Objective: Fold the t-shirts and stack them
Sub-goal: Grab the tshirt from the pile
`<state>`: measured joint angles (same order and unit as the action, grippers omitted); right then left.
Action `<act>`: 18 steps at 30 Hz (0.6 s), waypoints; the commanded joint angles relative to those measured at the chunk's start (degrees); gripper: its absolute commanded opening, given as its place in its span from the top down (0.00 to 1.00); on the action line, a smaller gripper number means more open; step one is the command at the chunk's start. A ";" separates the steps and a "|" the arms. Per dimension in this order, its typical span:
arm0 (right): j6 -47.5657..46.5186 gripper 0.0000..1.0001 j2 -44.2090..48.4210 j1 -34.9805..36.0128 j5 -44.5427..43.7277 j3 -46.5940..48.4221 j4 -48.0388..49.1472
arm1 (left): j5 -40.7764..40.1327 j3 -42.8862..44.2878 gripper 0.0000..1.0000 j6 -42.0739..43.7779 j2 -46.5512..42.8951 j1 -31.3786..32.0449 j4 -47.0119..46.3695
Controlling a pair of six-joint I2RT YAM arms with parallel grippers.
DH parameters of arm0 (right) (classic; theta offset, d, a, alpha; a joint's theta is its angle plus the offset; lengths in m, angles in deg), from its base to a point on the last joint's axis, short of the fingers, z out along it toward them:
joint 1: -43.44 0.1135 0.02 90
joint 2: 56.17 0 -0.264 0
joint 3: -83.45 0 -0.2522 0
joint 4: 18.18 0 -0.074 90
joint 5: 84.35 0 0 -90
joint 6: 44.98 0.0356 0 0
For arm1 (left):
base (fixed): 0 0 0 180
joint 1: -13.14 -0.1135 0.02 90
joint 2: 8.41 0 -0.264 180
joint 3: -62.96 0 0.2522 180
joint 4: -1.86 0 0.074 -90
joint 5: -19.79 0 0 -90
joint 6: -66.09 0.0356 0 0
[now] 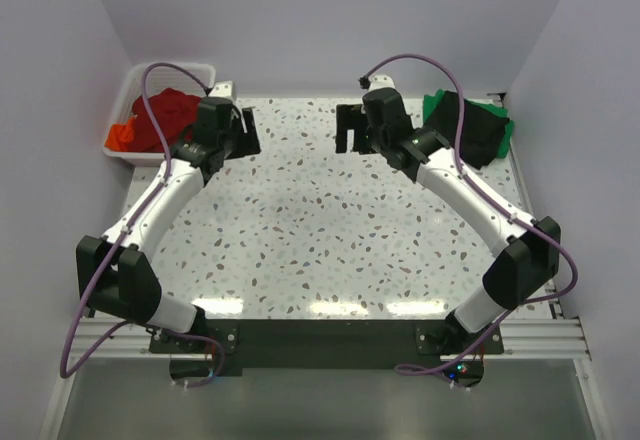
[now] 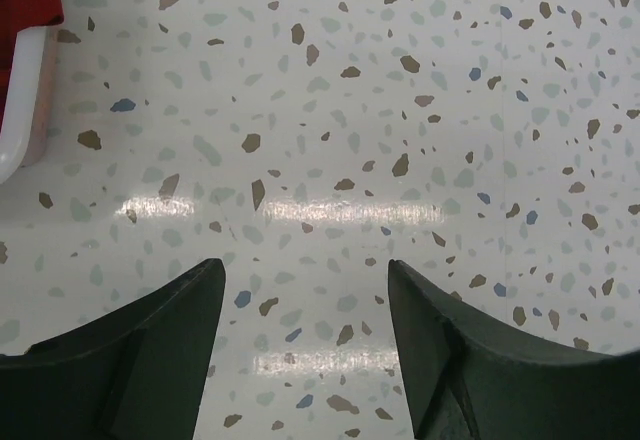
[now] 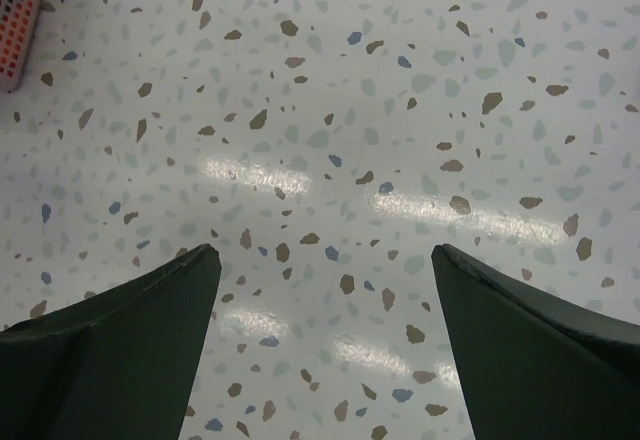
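- Speckled table point(image 1: 330, 230) under both arms, no shirt spread yet
- left gripper point(image 2: 305, 270) and right gripper point(image 3: 325, 255) gape wide, both empty
- next, I reckon: fetch the dark red t-shirt point(image 1: 172, 110) from the basket point(image 1: 128, 156)

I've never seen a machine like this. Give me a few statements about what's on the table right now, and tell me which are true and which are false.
1. The left tool and the right tool are both open and hold nothing. True.
2. A shirt lies spread flat on the table between the two arms. False: no shirt lies there; both tools hang over bare speckled surface.
3. The white basket at the far left corner holds a red shirt and an orange shirt. True.
4. The green shirt and the black shirt are in that basket. False: they lie together on the table at the far right corner.
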<state>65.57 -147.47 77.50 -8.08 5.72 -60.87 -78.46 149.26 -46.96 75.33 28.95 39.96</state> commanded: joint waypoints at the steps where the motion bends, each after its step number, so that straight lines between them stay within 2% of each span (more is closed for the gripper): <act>1: 0.80 0.09 1.92 0.04 0.20 -0.70 2.03 | -1.15 1.12 0.27 1.95 -2.26 -0.43 -4.74; 11: 0.63 0.09 1.75 0.04 0.29 -1.23 3.26 | -10.37 5.69 0.28 -1.65 0.10 -1.57 -0.34; 14: 0.45 0.09 1.48 0.04 0.20 -1.15 3.18 | -10.04 8.14 0.33 -3.40 2.12 -4.38 0.97; 18: 0.10 0.09 1.40 -0.05 0.46 -1.50 3.61 | -7.66 15.77 0.40 -5.16 7.83 -10.08 5.10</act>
<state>65.60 -147.47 77.50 -8.08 4.26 -60.06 -86.07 157.74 -49.51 78.46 23.92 42.17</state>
